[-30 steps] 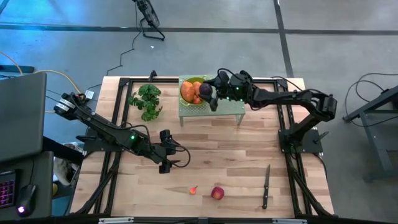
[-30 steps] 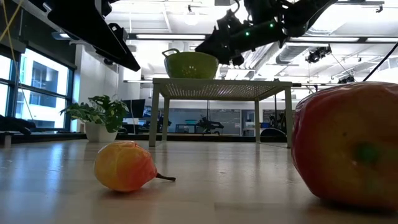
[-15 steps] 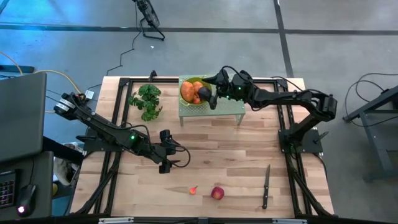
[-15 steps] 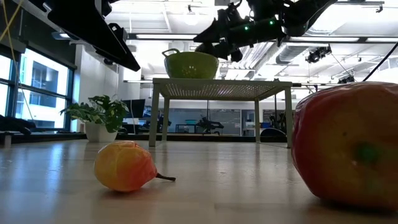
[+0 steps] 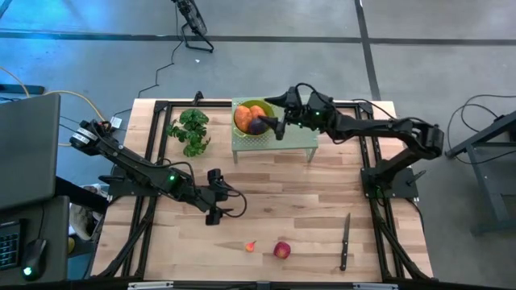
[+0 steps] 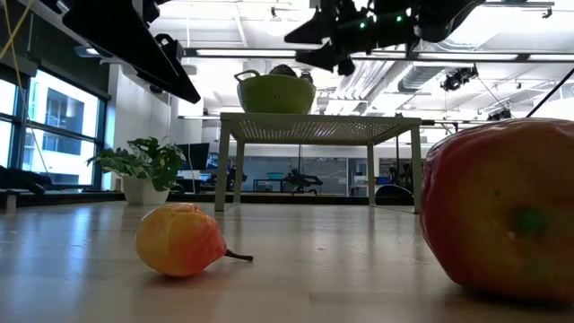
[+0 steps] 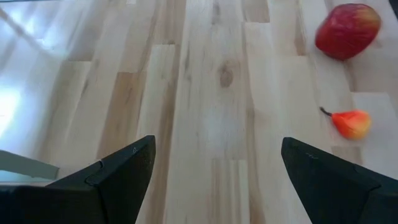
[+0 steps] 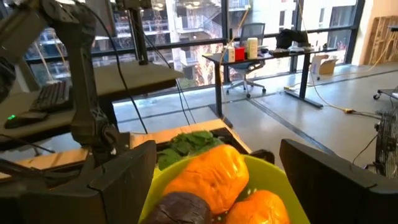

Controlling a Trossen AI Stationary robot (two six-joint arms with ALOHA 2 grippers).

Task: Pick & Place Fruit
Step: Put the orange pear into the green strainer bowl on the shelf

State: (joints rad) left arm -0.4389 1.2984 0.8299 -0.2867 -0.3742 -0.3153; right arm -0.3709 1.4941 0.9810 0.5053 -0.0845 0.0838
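Three fruits (image 8: pixel 214 186) lie in the green bowl (image 5: pixel 252 118); red apple (image 5: pixel 281 250) and small orange-red fruit (image 5: pixel 251 246) wait on the table (image 5: pixel 306 201) — right gripper (image 5: pixel 276 125) and left gripper (image 5: pixel 226 204) both spread, empty.

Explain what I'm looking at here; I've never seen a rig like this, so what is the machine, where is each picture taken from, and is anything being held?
Two dark robot arms work at a wooden table. One picture looks straight down from above, one looks level across the tabletop, and two come from cameras on the arms' wrists.

The right gripper hangs open and empty over a green bowl on a small raised stand. The bowl holds two orange fruits and a dark purple plum.

The left gripper waits open and empty over the middle of the table.

On the near part of the table lie a red apple, a small orange-red fruit and a black-handled knife. A leafy green plant stands beside the stand.
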